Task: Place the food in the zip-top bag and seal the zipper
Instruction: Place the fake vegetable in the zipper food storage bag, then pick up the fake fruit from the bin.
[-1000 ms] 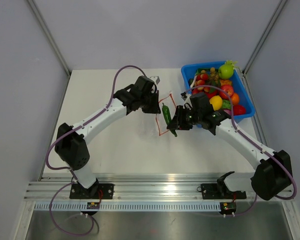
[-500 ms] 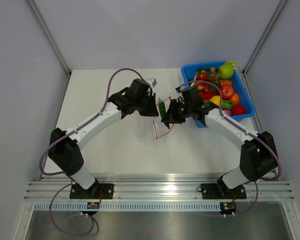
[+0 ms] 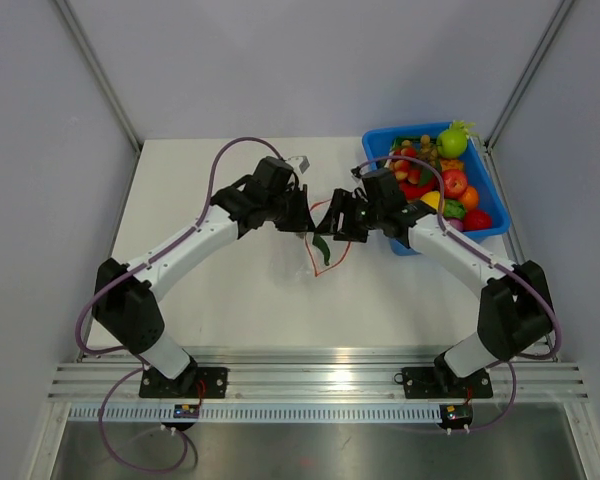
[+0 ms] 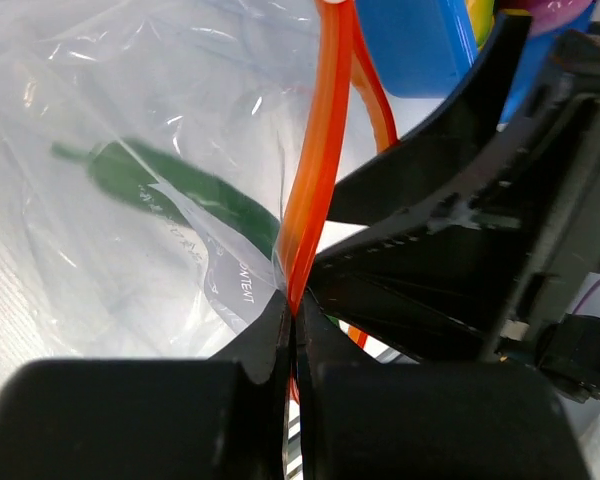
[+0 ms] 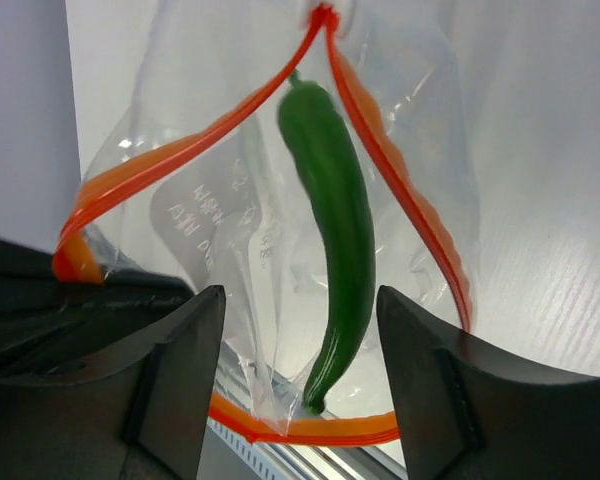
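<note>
Left gripper clamped on zipper, holding zip-top bag mouth open for loading; green pepper inside; right gripper wide, empty, at mouth.

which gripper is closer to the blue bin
Right. The right gripper is just off the left wall of the blue bin, at the mouth of the bag; the left gripper is farther left, across it, pinching the zipper.
</note>
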`<state>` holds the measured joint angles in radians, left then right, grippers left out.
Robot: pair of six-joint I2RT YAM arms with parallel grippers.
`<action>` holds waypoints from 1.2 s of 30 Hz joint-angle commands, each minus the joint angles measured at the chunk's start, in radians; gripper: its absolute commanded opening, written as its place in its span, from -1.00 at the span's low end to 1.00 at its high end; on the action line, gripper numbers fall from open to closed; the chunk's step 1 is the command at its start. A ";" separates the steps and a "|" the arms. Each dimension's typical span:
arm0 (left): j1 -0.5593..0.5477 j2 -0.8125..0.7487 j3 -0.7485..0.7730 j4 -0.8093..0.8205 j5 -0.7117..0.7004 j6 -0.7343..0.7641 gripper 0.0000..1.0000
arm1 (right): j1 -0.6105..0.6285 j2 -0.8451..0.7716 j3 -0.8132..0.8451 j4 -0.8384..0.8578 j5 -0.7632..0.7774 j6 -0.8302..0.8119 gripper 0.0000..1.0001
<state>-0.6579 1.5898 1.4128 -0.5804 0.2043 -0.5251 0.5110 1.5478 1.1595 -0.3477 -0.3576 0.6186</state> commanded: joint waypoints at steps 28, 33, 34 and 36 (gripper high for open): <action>0.047 -0.002 -0.006 0.047 0.063 -0.010 -1.00 | -0.319 -0.181 0.060 -0.234 0.724 -0.195 0.57; 0.047 -0.010 -0.005 0.036 0.060 0.005 -1.00 | -0.371 -0.118 0.065 -0.189 0.712 -0.266 0.63; 0.047 -0.010 -0.002 0.033 0.061 0.008 -1.00 | -0.382 -0.111 0.063 -0.162 0.697 -0.275 0.67; 0.047 -0.007 0.005 0.028 0.064 0.011 -1.00 | -0.403 -0.080 0.066 -0.128 0.663 -0.299 0.76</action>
<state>-0.6113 1.5906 1.3960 -0.5648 0.2375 -0.5373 0.1429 1.4391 1.1854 -0.5678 0.3130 0.3828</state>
